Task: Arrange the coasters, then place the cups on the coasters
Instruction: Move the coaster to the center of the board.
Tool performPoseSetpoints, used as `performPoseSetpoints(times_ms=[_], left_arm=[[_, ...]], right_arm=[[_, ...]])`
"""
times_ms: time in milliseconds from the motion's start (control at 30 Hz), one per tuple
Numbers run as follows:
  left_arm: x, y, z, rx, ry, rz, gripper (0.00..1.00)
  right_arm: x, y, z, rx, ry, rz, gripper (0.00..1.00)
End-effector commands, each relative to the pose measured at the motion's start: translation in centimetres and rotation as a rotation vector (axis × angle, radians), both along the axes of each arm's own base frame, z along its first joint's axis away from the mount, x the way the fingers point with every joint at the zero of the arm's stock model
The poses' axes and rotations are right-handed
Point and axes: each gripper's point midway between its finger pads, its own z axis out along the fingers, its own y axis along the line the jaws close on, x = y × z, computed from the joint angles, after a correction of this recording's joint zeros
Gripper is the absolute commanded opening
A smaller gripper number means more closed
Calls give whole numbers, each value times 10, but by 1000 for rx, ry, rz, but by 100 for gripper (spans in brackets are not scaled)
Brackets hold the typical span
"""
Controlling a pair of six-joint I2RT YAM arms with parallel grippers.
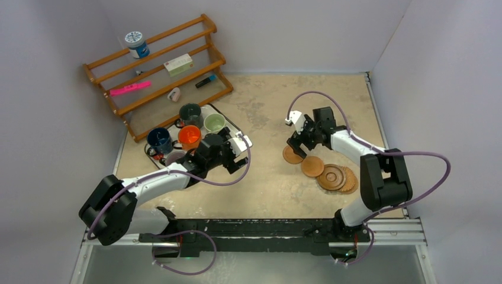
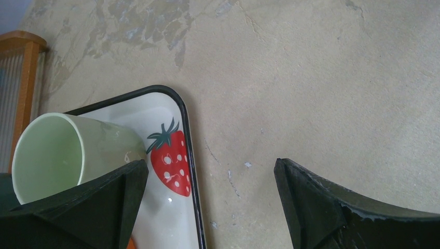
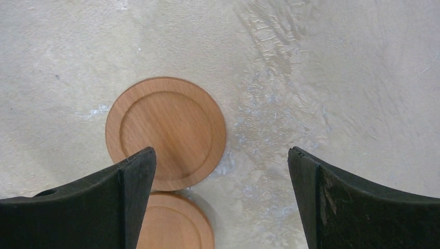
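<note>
Several brown coasters lie right of centre: one (image 1: 292, 155) beside another (image 1: 312, 166), then a stack (image 1: 331, 177) over a wicker one (image 1: 350, 180). My right gripper (image 1: 298, 147) hangs open over the leftmost coaster (image 3: 166, 129); its midpoint (image 3: 222, 155) is over bare table, and the second coaster (image 3: 176, 223) shows below. Cups stand on the strawberry tray (image 1: 232, 126): dark grey-green (image 1: 190, 113), pale green (image 1: 214, 123), orange (image 1: 189, 136), dark blue (image 1: 159, 139), purple-grey (image 1: 175, 157). My left gripper (image 1: 232, 160) is open and empty at the tray's right rim (image 2: 189, 135), next to the pale green cup (image 2: 49, 155).
A wooden rack (image 1: 160, 65) leans at the back left, carrying a blue-and-white jar (image 1: 137, 44), a white box (image 1: 178, 64) and a pink item (image 1: 130, 89). White walls close off the left, back and right. The arms' mounting rail (image 1: 266, 228) runs along the near edge.
</note>
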Motion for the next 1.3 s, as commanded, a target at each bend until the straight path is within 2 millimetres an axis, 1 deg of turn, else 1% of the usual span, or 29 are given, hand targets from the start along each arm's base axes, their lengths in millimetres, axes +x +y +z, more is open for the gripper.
performPoseSetpoints(times_ms=[0, 100, 200, 300, 400, 500, 600, 833, 900, 1167, 1267], left_arm=[[7, -1, 4, -12, -36, 7, 100], [5, -2, 3, -15, -32, -4, 100], [5, -3, 3, -17, -27, -8, 100], [5, -3, 2, -15, -27, -10, 100], [4, -3, 2, -15, -27, -10, 100], [4, -2, 3, -16, -28, -8, 100], [5, -2, 2, -14, -28, -5, 100], [6, -2, 0, -5, -26, -3, 100], [7, -3, 1, -6, -28, -2, 100], [9, -1, -2, 5, -24, 7, 100], [9, -1, -2, 5, -25, 8, 100]], right_arm=[[-7, 2, 28, -16, -29, 72, 99], [-30, -9, 21, -72, 26, 103, 99], [-58, -21, 9, -134, 117, 146, 99], [-82, -28, 2, -162, 191, 173, 99], [-93, -37, -3, -198, 206, 175, 99], [-102, -40, -5, -206, 220, 178, 99], [-100, -49, -12, -247, 190, 149, 99], [-83, -63, -21, -309, 66, 70, 99], [-77, -63, -22, -310, 38, 56, 99], [-31, -53, -7, -254, -82, -45, 99], [-13, -51, -6, -248, -100, -75, 99]])
